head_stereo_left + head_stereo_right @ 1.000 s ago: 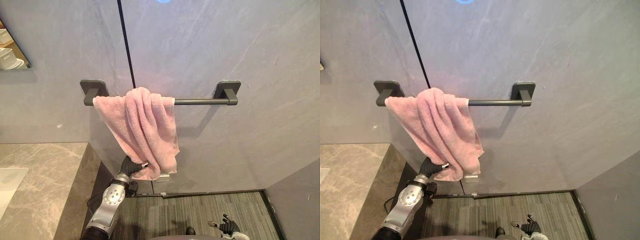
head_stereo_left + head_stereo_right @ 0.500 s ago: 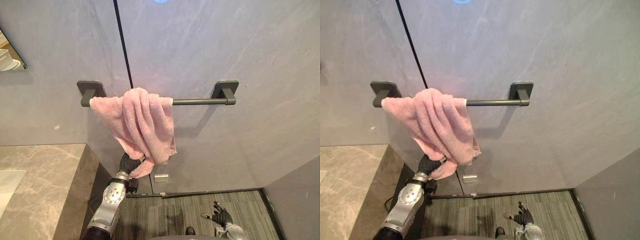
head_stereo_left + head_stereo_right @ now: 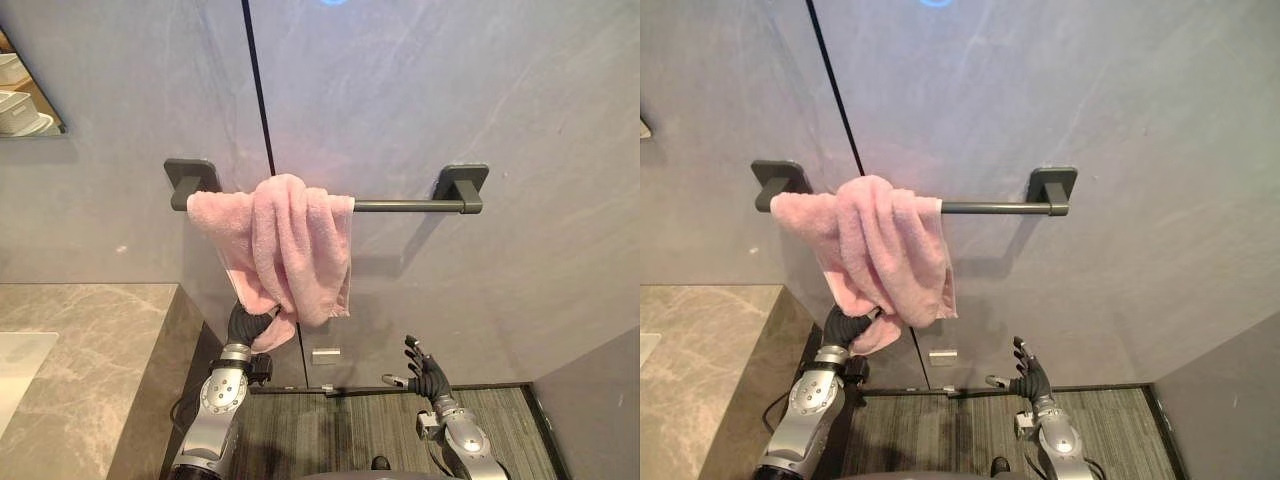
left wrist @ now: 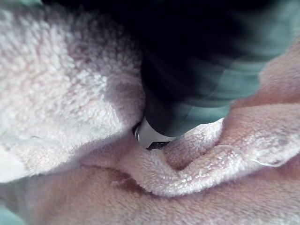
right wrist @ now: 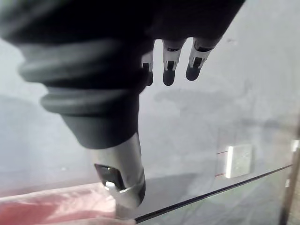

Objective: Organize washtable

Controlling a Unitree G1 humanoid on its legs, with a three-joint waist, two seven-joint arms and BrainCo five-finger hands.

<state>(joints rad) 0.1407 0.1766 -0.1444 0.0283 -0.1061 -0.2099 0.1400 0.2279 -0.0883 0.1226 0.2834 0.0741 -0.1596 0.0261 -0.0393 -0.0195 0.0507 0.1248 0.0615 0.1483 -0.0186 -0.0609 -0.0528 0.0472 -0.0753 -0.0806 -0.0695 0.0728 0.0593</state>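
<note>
**Tidying the pink towel**

It is hanging bunched on the bar. The left robot hand is touching its lower end from below, grip hidden. The right robot hand is hovering open, well apart.

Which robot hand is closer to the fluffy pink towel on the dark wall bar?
Left. The left hand touches the bottom edge of the fluffy pink towel; the right hand is apart from it, lower and to its right.

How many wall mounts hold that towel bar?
2: one mount at the left end of the towel bar, beside the pink towel; the other at its right end.
</note>
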